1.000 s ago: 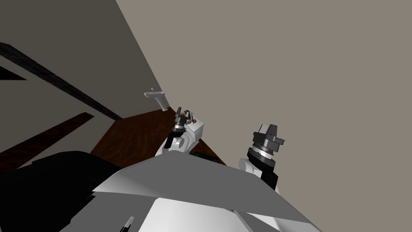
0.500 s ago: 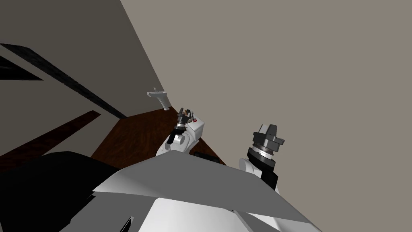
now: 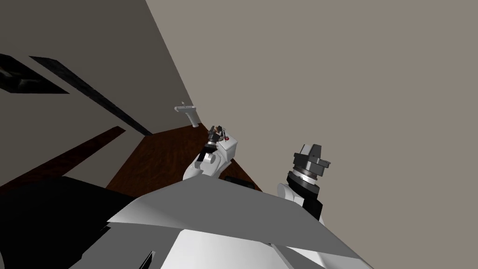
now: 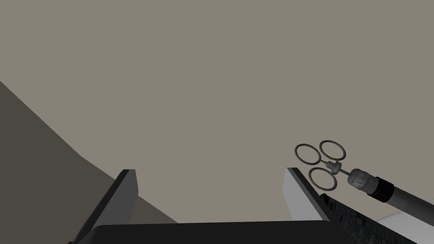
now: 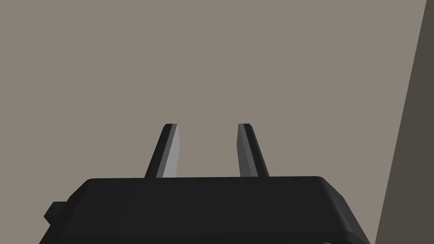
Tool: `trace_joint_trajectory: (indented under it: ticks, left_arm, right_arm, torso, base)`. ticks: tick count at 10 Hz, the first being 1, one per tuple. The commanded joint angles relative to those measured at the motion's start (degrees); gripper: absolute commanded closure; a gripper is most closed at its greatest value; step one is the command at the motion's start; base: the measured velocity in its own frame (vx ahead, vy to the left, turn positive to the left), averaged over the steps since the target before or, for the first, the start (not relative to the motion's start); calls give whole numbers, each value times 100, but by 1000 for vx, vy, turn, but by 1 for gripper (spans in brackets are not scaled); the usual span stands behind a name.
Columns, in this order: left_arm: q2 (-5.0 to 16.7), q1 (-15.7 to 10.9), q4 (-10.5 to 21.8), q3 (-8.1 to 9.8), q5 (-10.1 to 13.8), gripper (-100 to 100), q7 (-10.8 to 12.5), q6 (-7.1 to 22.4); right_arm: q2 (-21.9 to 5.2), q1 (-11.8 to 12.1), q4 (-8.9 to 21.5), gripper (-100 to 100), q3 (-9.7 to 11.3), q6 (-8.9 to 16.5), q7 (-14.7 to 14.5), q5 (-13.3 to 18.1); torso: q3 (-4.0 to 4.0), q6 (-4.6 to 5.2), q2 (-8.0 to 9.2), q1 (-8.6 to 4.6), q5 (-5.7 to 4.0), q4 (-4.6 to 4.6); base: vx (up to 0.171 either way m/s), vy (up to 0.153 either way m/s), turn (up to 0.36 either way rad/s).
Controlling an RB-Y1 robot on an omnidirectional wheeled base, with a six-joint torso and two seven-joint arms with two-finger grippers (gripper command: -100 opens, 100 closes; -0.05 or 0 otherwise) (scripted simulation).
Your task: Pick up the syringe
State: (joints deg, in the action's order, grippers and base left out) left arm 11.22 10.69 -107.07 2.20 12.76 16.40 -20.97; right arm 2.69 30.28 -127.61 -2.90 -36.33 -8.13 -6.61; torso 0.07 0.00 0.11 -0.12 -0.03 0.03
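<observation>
My left gripper [image 4: 210, 171] is wide open, its two fingers well apart with nothing but a plain grey-brown wall showing between them. The syringe [image 4: 368, 184] is not inside that gap: it lies just beside the outer face of one finger, on the side away from the other finger.

The syringe is a slim grey tube. A darker ribbed collar sits where the barrel meets a paler knurled cap, and a thin rod runs from the cap to a cluster of three thin wire rings [image 4: 321, 163]. The rings are level with the fingertip and the barrel runs back alongside the gripper's body. Just under the barrel I can see a dark strip with fine pale print [image 4: 355, 220] and a corner of a white surface.

In the head view my left arm reaches out over a white box [image 3: 229, 149] that stands on the dark wooden floor [image 3: 154, 161] against the wall. A small red spot [image 3: 226, 138] sits on top of the box near the gripper. A white pedestal sink [image 3: 187, 112] stands farther along the same wall.

My right gripper [image 5: 207, 127] is raised to the side, fingers parted by a narrower gap and holding nothing.
</observation>
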Motion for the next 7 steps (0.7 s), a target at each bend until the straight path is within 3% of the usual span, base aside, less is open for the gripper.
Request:
trace_joint_trajectory:
  ticks: [1,3,5,6,7]
  left_arm:
    - [35,-286,286,88,144,-100,192,194]
    - [49,-488,637,148,241,-100,317,319]
    - [68,-881,1063,274,442,-100,571,581]
    - [68,-910,1163,274,442,-100,571,581]
    - [76,-1132,1348,340,546,-100,700,719]
  right_arm:
    - [0,0,0,0,0,0,0,0]
    - [0,0,0,0,0,0,0,0]
    - [0,0,0,0,0,0,0,0]
    - [0,0,0,0,0,0,0,0]
    - [0,0,0,0,0,0,0,0]
  torso:
    - [0,0,0,0,0,0]
    - [5,0,9,-8,-2,2]
    - [3,0,5,0,0,1]
    - [3,0,5,-3,-1,1]
    - [1,1,1,-1,-1,1]
  base:
    - [-50,-47,106]
    - [-61,-50,74]
    - [-52,-35,97]
    - [-37,-32,45]
    - [-38,-35,73]
